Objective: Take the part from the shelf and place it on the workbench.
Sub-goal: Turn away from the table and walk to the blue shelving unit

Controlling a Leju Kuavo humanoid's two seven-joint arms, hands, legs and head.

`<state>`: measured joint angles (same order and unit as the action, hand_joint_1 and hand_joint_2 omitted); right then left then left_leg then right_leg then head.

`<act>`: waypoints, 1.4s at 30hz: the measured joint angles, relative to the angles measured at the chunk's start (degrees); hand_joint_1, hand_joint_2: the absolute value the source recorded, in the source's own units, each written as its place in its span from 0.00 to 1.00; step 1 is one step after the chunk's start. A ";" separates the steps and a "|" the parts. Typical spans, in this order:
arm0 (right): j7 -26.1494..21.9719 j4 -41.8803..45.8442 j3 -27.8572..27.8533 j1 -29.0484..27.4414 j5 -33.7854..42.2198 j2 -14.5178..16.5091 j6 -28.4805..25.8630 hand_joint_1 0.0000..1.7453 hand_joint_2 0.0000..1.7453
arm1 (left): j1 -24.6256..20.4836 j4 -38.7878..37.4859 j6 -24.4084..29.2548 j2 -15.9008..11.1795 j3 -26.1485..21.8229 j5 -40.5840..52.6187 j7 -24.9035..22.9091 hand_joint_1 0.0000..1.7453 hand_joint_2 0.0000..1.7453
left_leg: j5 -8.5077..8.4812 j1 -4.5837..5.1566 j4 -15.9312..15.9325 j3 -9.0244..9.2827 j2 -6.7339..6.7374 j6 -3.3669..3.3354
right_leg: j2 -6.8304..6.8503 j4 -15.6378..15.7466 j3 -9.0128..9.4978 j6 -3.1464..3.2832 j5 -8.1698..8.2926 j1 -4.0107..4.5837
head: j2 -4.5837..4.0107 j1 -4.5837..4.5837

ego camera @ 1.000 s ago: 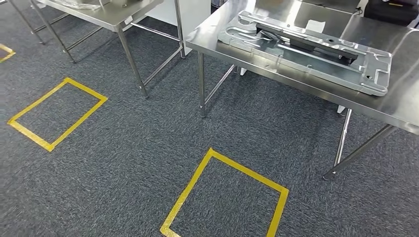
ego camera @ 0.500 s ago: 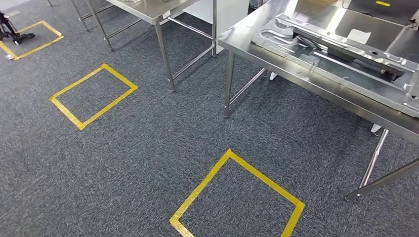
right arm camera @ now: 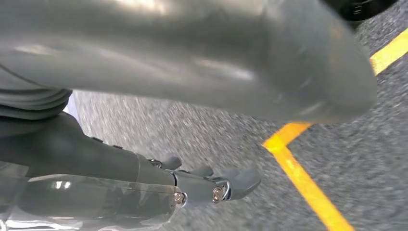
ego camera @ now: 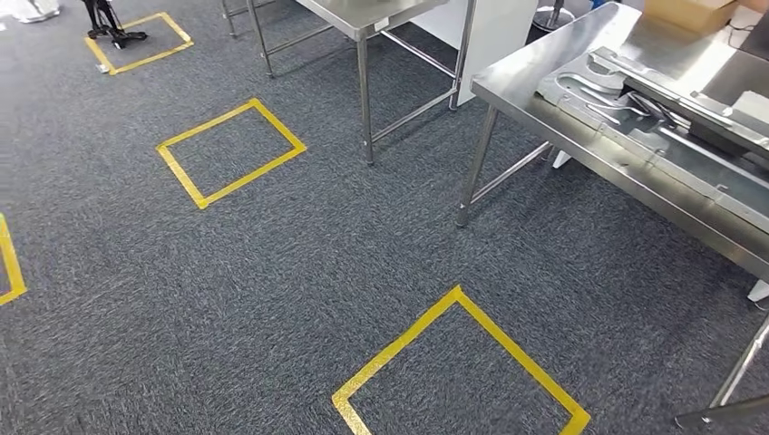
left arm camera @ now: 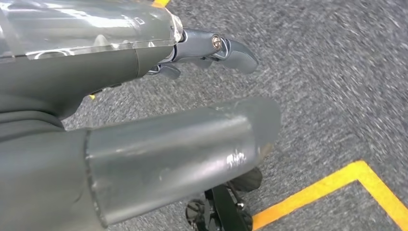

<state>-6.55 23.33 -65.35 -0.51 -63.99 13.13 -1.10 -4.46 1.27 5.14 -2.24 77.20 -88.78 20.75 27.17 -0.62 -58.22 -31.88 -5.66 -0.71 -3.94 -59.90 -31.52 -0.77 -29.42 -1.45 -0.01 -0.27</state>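
Note:
A steel workbench (ego camera: 521, 91) stands at the right of the head view. On it lies a large grey stamped metal plate (ego camera: 671, 149) with a dark bar across it. My left hand (left arm camera: 159, 154) hangs over the carpet in the left wrist view, its fingers (left arm camera: 226, 48) stretched out and apart from the thumb, holding nothing. My right hand (right arm camera: 192, 72) hangs the same way in the right wrist view, fingers (right arm camera: 226, 185) straight and empty.
A second steel table (ego camera: 363, 14) stands behind, with a white panel (ego camera: 494, 36) between the tables. Yellow tape squares (ego camera: 399, 349) (ego camera: 227, 113) mark the grey carpet. A dark tripod base (ego camera: 107, 23) sits far left. A cardboard box (ego camera: 694, 11) rests on the workbench's far end.
The whole picture has shifted: the camera has turned left, so the tables slid to the right and more tape squares and the tripod came into view.

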 joint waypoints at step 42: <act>0.43 -0.01 -3.96 0.64 -2.06 0.71 2.58 0.00 0.00 | -0.04 0.04 0.04 -0.40 1.20 -0.01 -0.16 0.00 0.00 | 8.30 -0.33 -18.02 -8.88 5.30 3.05 | 6.37 2.19 1.22 2.95 0.05 0.87 | 0.01 -0.54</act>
<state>-6.12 23.32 -69.30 0.13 -66.05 13.84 1.49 -4.50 1.31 5.18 -2.64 78.40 -88.79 20.59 35.47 -0.94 -76.24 -40.76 -0.36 2.34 2.43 -57.71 -30.31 2.18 -29.36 -0.58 0.00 -0.80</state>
